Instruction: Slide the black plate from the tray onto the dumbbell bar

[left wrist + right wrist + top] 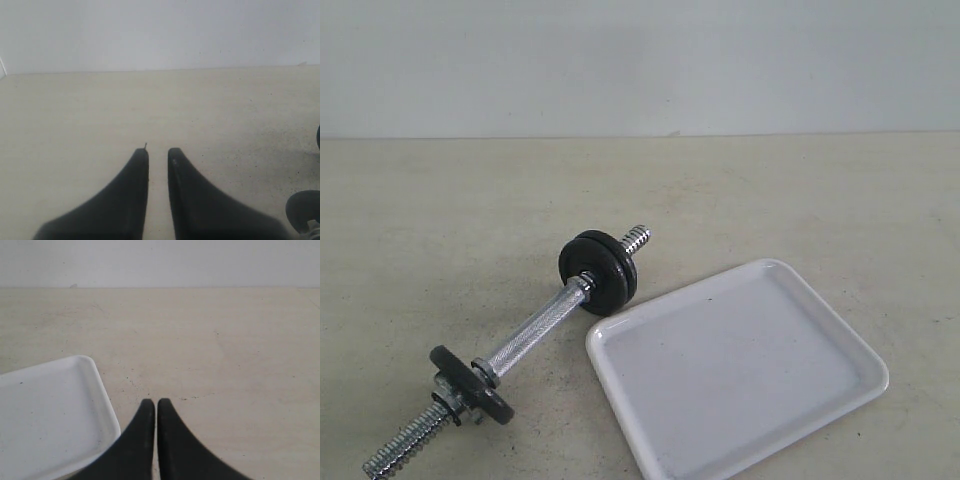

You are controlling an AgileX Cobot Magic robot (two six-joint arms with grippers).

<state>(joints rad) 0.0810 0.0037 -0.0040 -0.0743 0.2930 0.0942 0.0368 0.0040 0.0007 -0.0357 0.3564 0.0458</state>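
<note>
The dumbbell bar (535,330) lies slanted on the table, left of the tray (740,370). Nothing lies in the white tray. Near the bar's far threaded end (635,240) a thick black disc pair (598,272) sits pressed together; I cannot tell which one is the black plate. Another black disc (470,385) with a chrome collar sits near the bar's close end. Neither gripper shows in the exterior view. My left gripper (158,150) is shut over bare table with nothing in it. Beside the tray's corner (102,390), my right gripper (156,401) is shut and holds nothing.
The beige table runs back to a pale wall. A dark blurred edge of the dumbbell (305,207) shows at the border of the left wrist view.
</note>
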